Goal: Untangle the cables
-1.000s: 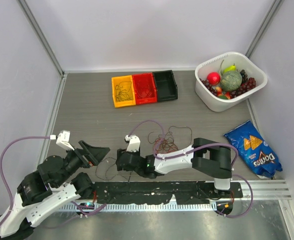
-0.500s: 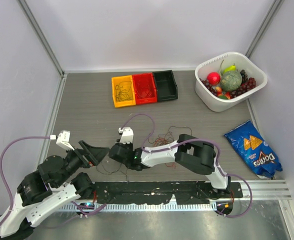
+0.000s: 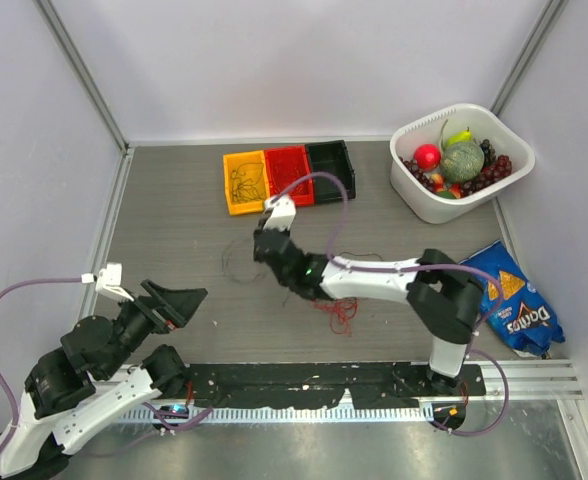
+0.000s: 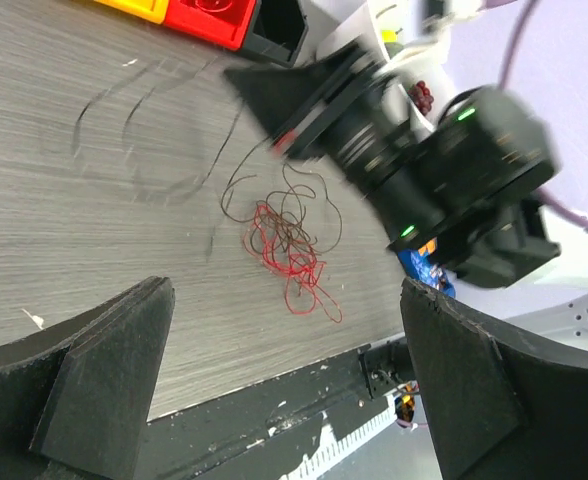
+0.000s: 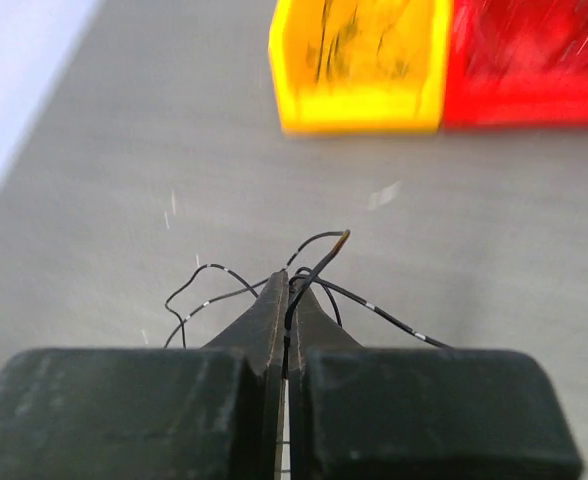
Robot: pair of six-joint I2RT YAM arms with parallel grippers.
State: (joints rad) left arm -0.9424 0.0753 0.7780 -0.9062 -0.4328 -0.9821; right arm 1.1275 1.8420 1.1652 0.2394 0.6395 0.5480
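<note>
- Cables: a red tangle (image 3: 342,312) with a few dark strands looped through it lies on the desk (image 3: 174,230), near the front edge, beneath the right arm. One dark cable (image 5: 319,262) runs apart from it, towards the bins.
- Right gripper (image 5: 286,298): jaws closed flat together on the dark cable. A short end of the strand sticks up past the tips, and the rest trails down in loose curves to both sides. The gripper points at the yellow bin (image 3: 246,183), which holds dark strands. The red bin (image 3: 289,177) beside it appears to hold red ones.
- Left gripper (image 3: 179,300): jaws wide apart, holding nothing, over the near left of the desk and facing the tangle.
- Handling, judged: the strands are hair-thin, nearly weightless and limp, with a springy curl. They will likely snag on one another rather than slide free.
- A pull on one strand may drag the whole clump. The left gripper could pin the red mass while a strand is drawn out.
- Grip point, judged: best at a free end or an outer loop that stands clear of the clump. Full closure is needed, since so thin a strand can slip between the pads.
- Whether the held strand is free of the tangle cannot be told from these views.
</note>
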